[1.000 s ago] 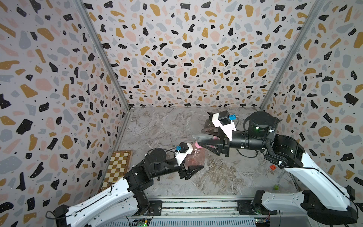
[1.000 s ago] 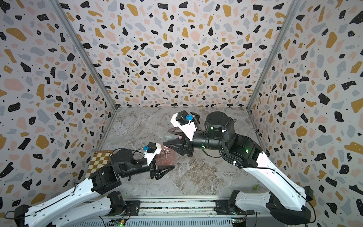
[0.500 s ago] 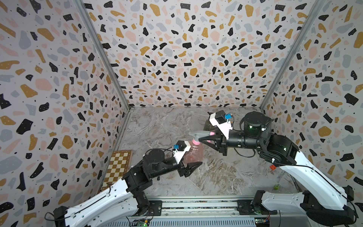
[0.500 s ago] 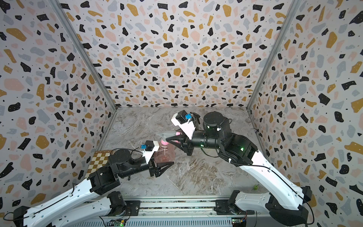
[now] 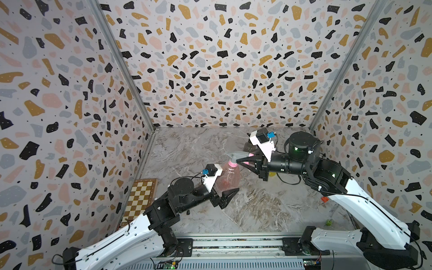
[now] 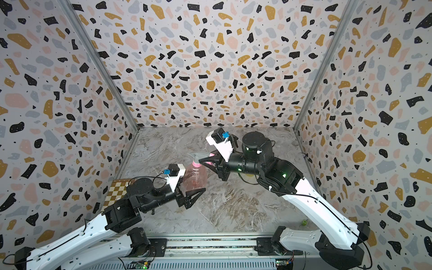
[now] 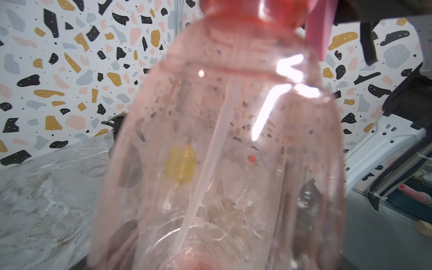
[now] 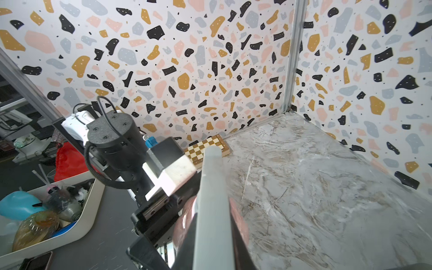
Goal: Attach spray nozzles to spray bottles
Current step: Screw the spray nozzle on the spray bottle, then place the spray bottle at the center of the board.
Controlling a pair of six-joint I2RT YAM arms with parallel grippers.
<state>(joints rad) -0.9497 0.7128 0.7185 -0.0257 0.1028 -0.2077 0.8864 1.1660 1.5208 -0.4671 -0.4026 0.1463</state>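
Marble tabletop, centre: right gripper (image 5: 240, 161) pinches the pink-and-grey nozzle (image 5: 230, 156) atop the pink bottle (image 5: 230, 174). Left gripper (image 5: 225, 190), jaws wide, has the body between them, up in the air.

no legible text or labels anywhere

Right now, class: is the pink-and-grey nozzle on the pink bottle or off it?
On. The pink-and-grey nozzle sits on the neck of the pink bottle, and its dip tube runs down inside. How tightly: cannot tell.
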